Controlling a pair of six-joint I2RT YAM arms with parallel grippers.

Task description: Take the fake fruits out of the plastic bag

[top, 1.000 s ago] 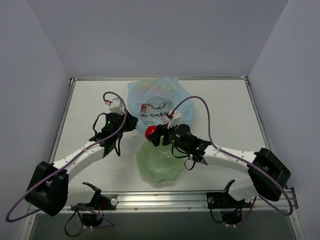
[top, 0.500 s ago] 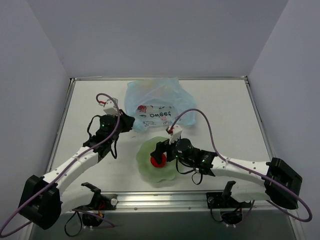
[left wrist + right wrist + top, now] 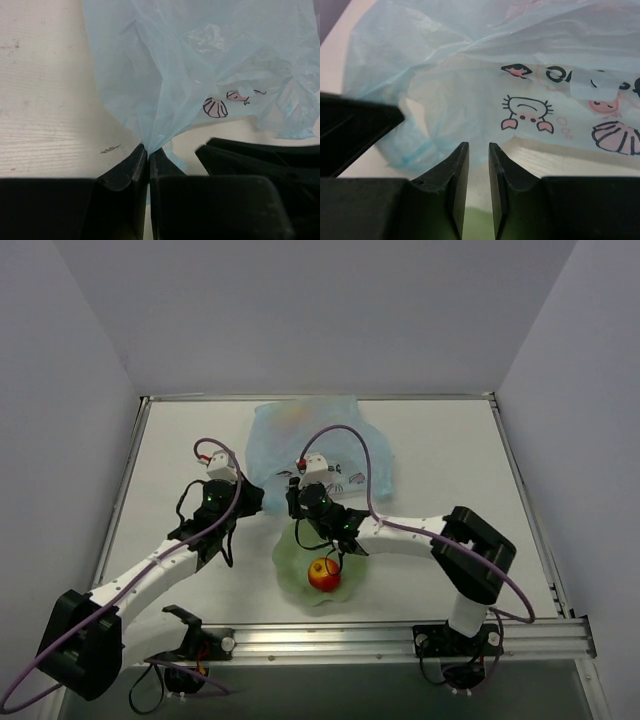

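Glossy red-yellow apple (image 3: 323, 574) sits in near green bowl (image 3: 287, 570). Crinkly pale-blue bag (image 3: 300, 426): edge pinched by left gripper (image 3: 148, 152); right gripper (image 3: 478, 155) slightly parted, apparently empty.

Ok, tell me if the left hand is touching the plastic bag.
Touching. The left wrist view shows the left hand closed on a gathered fold of the plastic bag.

Plastic bag (image 3: 320, 435) reads as thin translucent blue film, crinkled and faintly shiny, printed with cartoon marks. Apple (image 3: 323, 574) is glossy, with a bright highlight on its red-yellow skin. Bowl (image 3: 285, 570) is pale green, smooth, softly sheened plastic. Table (image 3: 45, 100): matt pale wood grain, scuffed. Left gripper (image 3: 148, 155) is matt black plastic, front rail (image 3: 330, 638) bare brushed metal
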